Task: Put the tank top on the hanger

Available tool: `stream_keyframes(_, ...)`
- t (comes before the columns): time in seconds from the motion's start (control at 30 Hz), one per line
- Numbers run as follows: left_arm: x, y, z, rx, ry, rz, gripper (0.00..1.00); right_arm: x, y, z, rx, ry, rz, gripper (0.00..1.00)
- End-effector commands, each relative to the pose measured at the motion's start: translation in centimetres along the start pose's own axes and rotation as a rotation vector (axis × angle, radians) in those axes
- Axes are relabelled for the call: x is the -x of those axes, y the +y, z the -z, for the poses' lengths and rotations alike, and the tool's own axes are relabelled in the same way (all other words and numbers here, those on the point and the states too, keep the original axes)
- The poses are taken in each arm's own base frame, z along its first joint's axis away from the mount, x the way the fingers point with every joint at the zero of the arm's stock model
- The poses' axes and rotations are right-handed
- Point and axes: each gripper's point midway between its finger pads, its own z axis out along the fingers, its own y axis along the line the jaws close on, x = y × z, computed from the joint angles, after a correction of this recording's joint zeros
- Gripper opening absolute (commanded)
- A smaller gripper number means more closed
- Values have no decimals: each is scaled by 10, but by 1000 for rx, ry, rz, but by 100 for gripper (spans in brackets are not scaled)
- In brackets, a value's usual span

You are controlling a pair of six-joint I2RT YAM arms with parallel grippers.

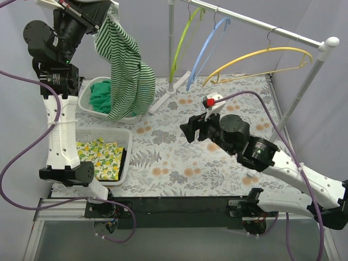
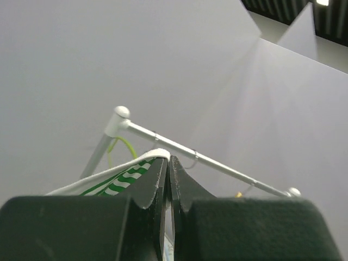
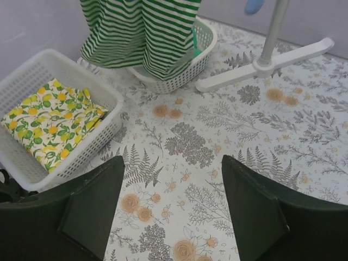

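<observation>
— Where's the tank top (image 1: 126, 76)?
— Upper left, dangling from my left gripper (image 2: 167, 161), which is pinched shut on a white-edged strap (image 2: 142, 159). Thin, floppy, light, I judge.
— Next hold?
— Other strap, with my right gripper (image 3: 171, 209): wide open, empty. The yellow hanger (image 1: 261, 57) hangs upper right.

The tank top (image 1: 126, 70) is thin, soft cloth — it hangs in folds. The hanger (image 1: 272, 49) is smooth yellow plastic with a metal hook. The rail (image 1: 255, 22) is a plain white tube. The basket (image 1: 127, 145) — white plastic with little holes.

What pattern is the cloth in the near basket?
The cloth is yellow lemon-print; right wrist view shows it best.
</observation>
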Motion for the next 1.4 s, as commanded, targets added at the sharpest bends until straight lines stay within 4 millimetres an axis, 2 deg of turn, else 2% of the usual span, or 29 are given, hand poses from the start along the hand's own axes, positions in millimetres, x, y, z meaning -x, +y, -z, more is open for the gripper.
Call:
stream_keyframes(0.0,0,-88,43,-289,80,4,0,57,-9,25,-32,-141,2,81)
stream_keyframes(0.07,-20,-103,56,-337,144,27,0,64,-12,31,-44,-160,3,81)
stream_keyframes(0.1,-51,-83,57,-314,211,69,0,65,-13,32,-46,-164,2,81)
stream_keyframes(0.17,-83,-97,78,-347,265,95,0,64,-15,35,-51,-164,3,81)
stream_keyframes(0.2,-100,-92,82,-333,289,111,0,63,-16,36,-54,-163,-2,81)
stream_keyframes(0.23,-151,-74,90,-296,390,170,0,57,-17,36,-56,-151,-1,81)
stream_keyframes(0.27,-160,-84,108,-315,411,177,0,51,-18,36,-60,-139,-4,81)
stream_keyframes(0.3,-181,-80,118,-306,454,201,0,46,-19,35,-62,-127,-14,81)
stream_keyframes(0.33,-234,-63,139,-259,563,270,0,40,-20,36,-62,-117,-23,81)
stream_keyframes(0.4,-266,-67,176,-266,625,297,0,15,-22,32,-69,-64,-40,81)
stream_keyframes(0.43,-312,-58,208,-244,735,348,0,8,-22,32,-65,-52,-49,81)
stream_keyframes(0.47,-333,-55,228,-228,787,391,0,-12,-25,29,-71,-11,-48,81)
stream_keyframes(0.5,-337,-63,247,-257,794,412,0,-21,-25,30,-68,7,-58,81)
stream_keyframes(0.53,-355,-72,270,-282,858,453,0,-30,-22,29,-49,31,-79,81)
stream_keyframes(0.57,-387,-60,301,-237,942,497,0,-50,-22,27,-46,75,-78,81)
stream_keyframes(0.63,-406,-72,337,-249,1028,563,0,-74,-18,24,-23,143,-92,80)
stream_keyframes(0.67,-422,-66,357,-218,1080,585,0,-85,-18,22,-20,174,-88,80)
stream_keyframes(0.73,-435,-70,382,-201,1164,625,0,-114,-18,16,-21,259,-67,80)
stream_keyframes(0.83,-452,-68,413,-140,1267,662,0,-140,-18,6,-22,349,-36,80)
stream_keyframes(0.9,-463,-63,434,-72,1322,688,0,-139,-19,-5,-7,352,-15,79)
stream_keyframes(1.0,-476,-52,458,18,1382,699,0,-145,-3,-31,93,403,23,78)
stream_keyframes(1.07,-478,-47,466,69,1395,706,0,-146,6,-57,130,436,44,77)
stream_keyframes(1.1,-481,-42,469,97,1387,698,0,-164,8,-70,150,495,72,76)
stream_keyframes(1.13,-481,-41,469,119,1378,708,0,-157,20,-79,195,494,74,75)
stream_keyframes(1.2,-478,-36,470,154,1352,713,0,-166,33,-91,261,521,66,74)
stream_keyframes(1.23,-480,-30,470,186,1331,707,0,-184,34,-100,267,563,59,75)
stream_keyframes(1.27,-480,-25,473,222,1331,707,0,-188,35,-106,264,567,57,75)
stream_keyframes(1.3,-477,-24,472,224,1311,706,0,-204,33,-111,255,606,61,75)
stream_keyframes(1.37,-477,-14,473,288,1291,683,0,-213,32,-116,248,623,76,75)
